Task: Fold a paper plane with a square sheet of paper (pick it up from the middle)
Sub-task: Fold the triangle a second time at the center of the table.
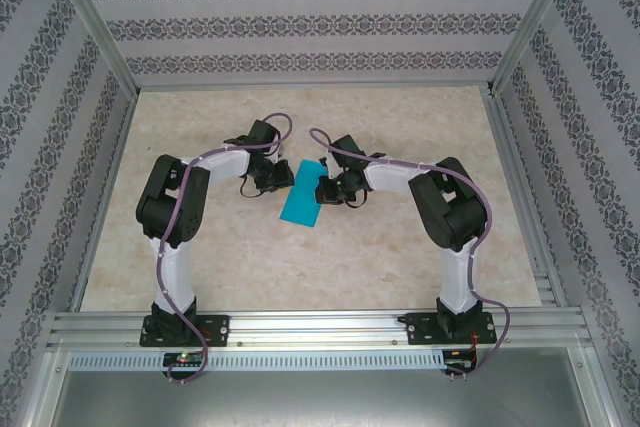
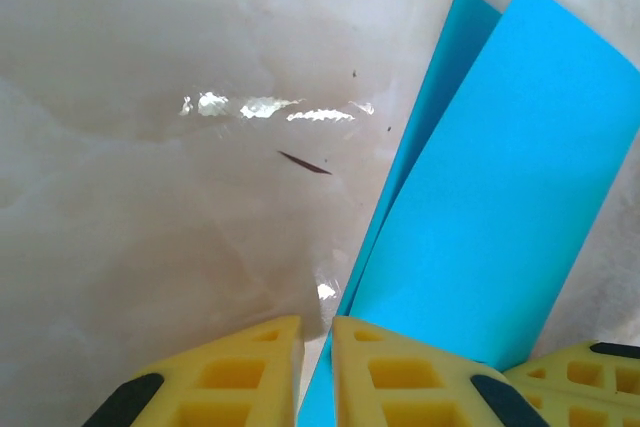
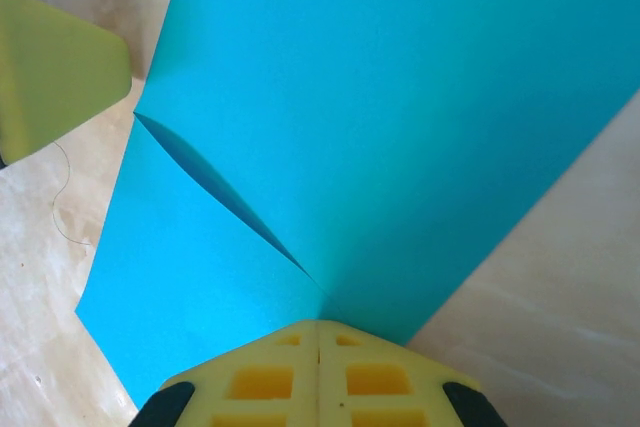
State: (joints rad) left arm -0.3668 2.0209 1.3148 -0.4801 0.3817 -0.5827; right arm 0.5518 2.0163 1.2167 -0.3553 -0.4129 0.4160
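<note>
Paper, already doubled over, is near the middle of the table, with the left gripper still part open at its nine o'clock side and the right gripper clamped at three o'clock; I'd say both should hold level so the crease runs straight

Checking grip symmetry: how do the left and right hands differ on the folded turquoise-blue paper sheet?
Left hand shows a thin slit between its fingers; right hand has them pressed flush. Left hand is over the turquoise-blue paper sheet at its edge; right hand grips where two layers meet. Only the right pinches it.
</note>
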